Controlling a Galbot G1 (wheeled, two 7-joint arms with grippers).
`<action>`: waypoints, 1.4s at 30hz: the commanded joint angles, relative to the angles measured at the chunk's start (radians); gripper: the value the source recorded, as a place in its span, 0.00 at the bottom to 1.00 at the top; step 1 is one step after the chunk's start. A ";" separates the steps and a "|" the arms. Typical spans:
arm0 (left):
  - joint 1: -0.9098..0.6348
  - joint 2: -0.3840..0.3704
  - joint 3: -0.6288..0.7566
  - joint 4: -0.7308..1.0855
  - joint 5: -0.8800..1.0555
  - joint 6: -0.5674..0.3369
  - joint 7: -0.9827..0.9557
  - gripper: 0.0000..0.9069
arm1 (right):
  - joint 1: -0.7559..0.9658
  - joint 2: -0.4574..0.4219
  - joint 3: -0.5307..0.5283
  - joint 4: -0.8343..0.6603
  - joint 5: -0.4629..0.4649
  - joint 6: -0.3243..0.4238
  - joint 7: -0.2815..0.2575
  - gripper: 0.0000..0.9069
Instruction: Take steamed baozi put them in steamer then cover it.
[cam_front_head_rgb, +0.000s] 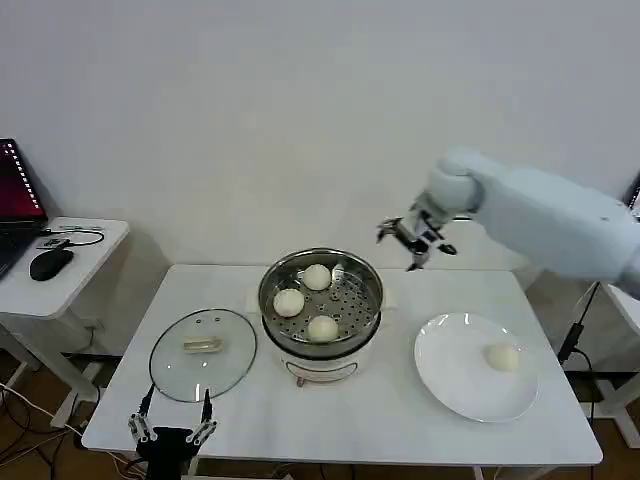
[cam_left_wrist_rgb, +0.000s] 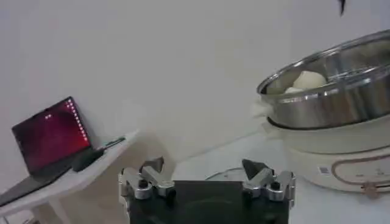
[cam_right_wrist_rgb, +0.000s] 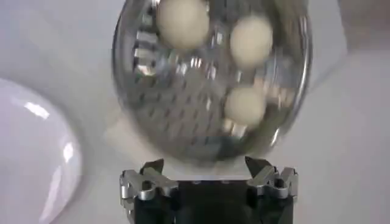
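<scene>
The steamer (cam_front_head_rgb: 352, 298) stands mid-table on its white base and holds three baozi (cam_front_head_rgb: 317, 277) (cam_front_head_rgb: 289, 301) (cam_front_head_rgb: 322, 327). A fourth baozi (cam_front_head_rgb: 502, 357) lies on the white plate (cam_front_head_rgb: 450, 372) to the right. The glass cover (cam_front_head_rgb: 203, 352) rests flat on the table left of the steamer. My right gripper (cam_front_head_rgb: 402, 248) hangs open and empty in the air behind and to the right of the steamer; its wrist view looks down on the steamer (cam_right_wrist_rgb: 183, 115) and the baozi (cam_right_wrist_rgb: 244, 105) in it. My left gripper (cam_front_head_rgb: 172, 414) stands open at the table's front edge, just before the cover.
A side table with a laptop (cam_left_wrist_rgb: 49, 135) and a mouse (cam_front_head_rgb: 50, 263) stands to the left. The table's right half carries the plate (cam_right_wrist_rgb: 30, 152). The cover's rim (cam_left_wrist_rgb: 220, 175) lies just beyond the left gripper (cam_left_wrist_rgb: 204, 171). A white wall runs behind.
</scene>
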 joint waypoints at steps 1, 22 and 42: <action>-0.010 0.034 0.011 -0.002 -0.011 0.001 0.002 1.00 | -0.053 -0.368 0.008 0.072 -0.003 -0.123 -0.047 1.00; -0.002 0.021 0.016 0.007 -0.004 -0.004 -0.002 1.00 | -0.482 -0.405 0.218 -0.024 -0.092 -0.127 -0.005 1.00; 0.010 0.009 0.000 0.014 -0.004 -0.007 -0.005 1.00 | -0.643 -0.217 0.355 -0.213 -0.167 -0.118 0.031 1.00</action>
